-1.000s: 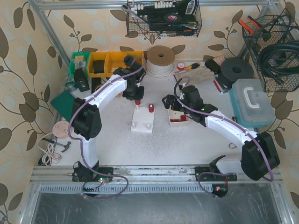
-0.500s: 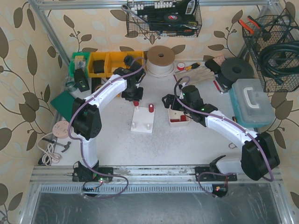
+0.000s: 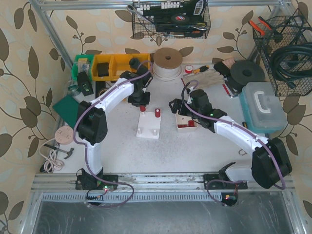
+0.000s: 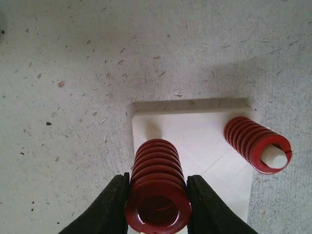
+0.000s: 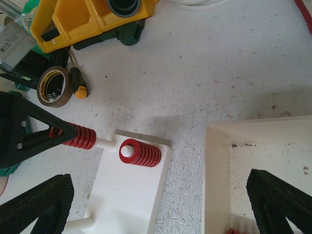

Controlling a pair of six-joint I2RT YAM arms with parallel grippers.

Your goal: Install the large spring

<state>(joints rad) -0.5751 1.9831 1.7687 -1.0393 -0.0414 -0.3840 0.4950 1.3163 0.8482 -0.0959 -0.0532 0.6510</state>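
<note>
From above, the left pincer (image 3: pixel 142 103) is clamped on the large spring (image 3: pixel 142 108) at the far left corner of the white peg block (image 3: pixel 149 127) on the worktop (image 3: pixel 195 153). The right pincer (image 3: pixel 177 107) hangs near a white tray (image 3: pixel 187 128).

Left wrist: both fingers (image 4: pixel 109 207) squeeze the spring, and a second spring (image 4: pixel 251 141) sits on the neighbouring peg (image 4: pixel 271 156).

Right wrist: that pincer's fingers stand wide apart.

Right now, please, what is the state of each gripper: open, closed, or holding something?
Left gripper: closed on the large red coiled metal spring.
Right gripper: open, holding nothing.
</note>
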